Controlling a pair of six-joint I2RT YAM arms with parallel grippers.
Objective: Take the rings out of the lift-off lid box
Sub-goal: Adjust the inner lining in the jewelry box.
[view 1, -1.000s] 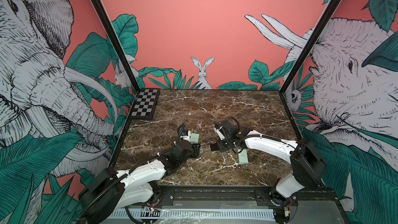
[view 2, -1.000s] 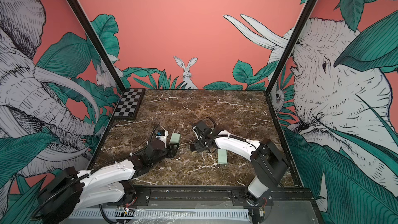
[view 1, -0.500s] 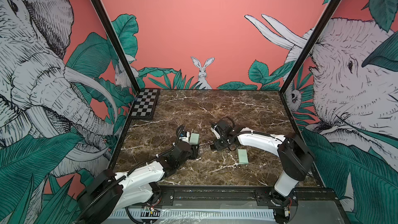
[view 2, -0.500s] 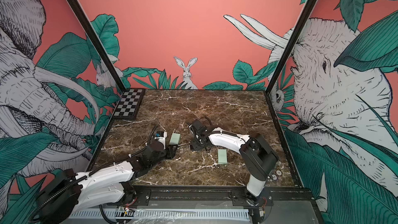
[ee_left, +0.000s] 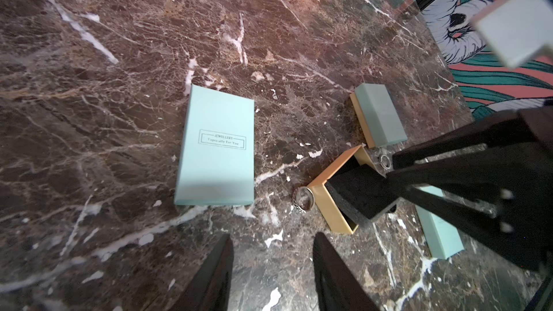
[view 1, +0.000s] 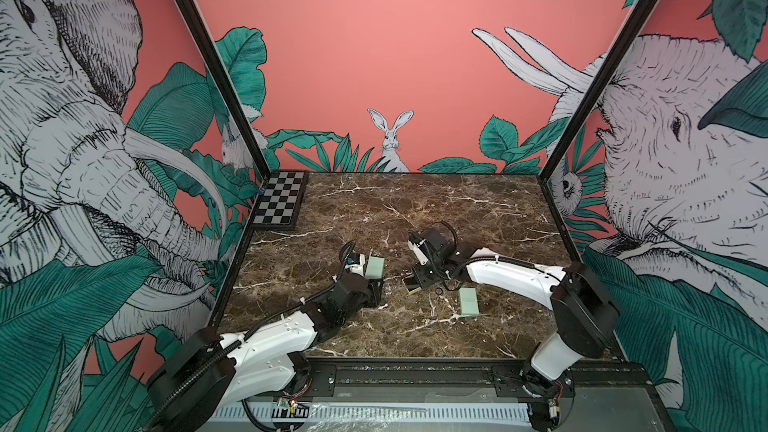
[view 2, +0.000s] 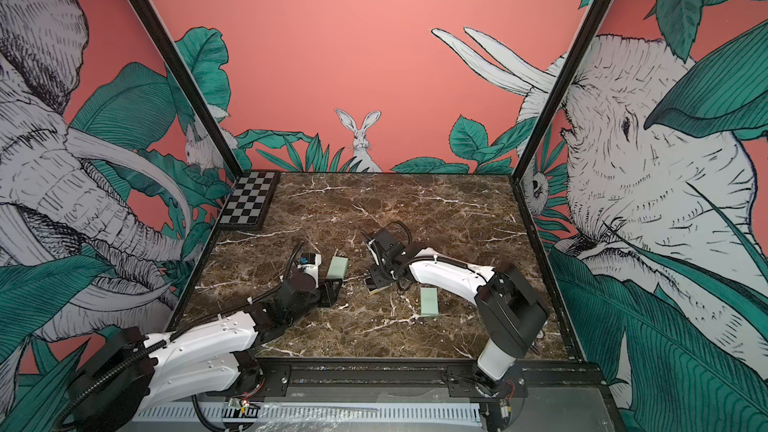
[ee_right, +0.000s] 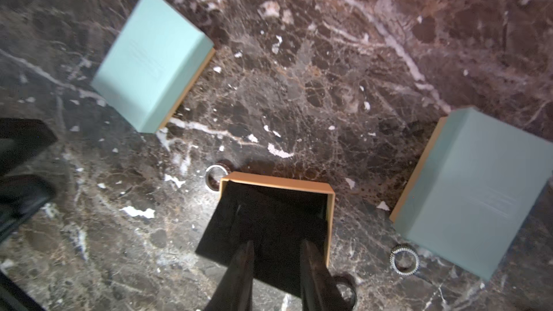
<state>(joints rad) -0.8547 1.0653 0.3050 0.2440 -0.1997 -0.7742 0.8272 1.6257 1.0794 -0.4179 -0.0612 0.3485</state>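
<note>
Over the last second the right arm's elbow has swung in toward 9 o'clock and part of the way back. The left arm and the mint-green lid [view 1: 468, 302] have stayed put. We read that as a small tip or shake of the tan box base [ee_right: 278, 182]. The right gripper [ee_right: 277, 243] has its fingers a little apart, down in the black lining. We judge them clamped there, though the pinch itself is hidden. The left gripper [ee_left: 272, 234] hangs at 9 o'clock of the box base, fingers apart with nothing between them.

The rings are out on the counter [view 1: 415, 209]. One ring [ee_right: 207, 175] lies just beside the box base's far corner, and a second ring [ee_right: 393, 260] lies just beside a mint-green piece [ee_right: 472, 192]. In a top view a dark ring [view 1: 438, 292] sits at 4 o'clock of the box base, between it and the lid. Inside the box base we see only lining, so the emptying looks done or nearly so.

The box base's mouth faces up toward the right wrist. Its long axis runs in line with that gripper's fingers, but from above it is too small for a clock bearing. The rings lie flat with their holes facing up; being round, they have no long axis.
</note>
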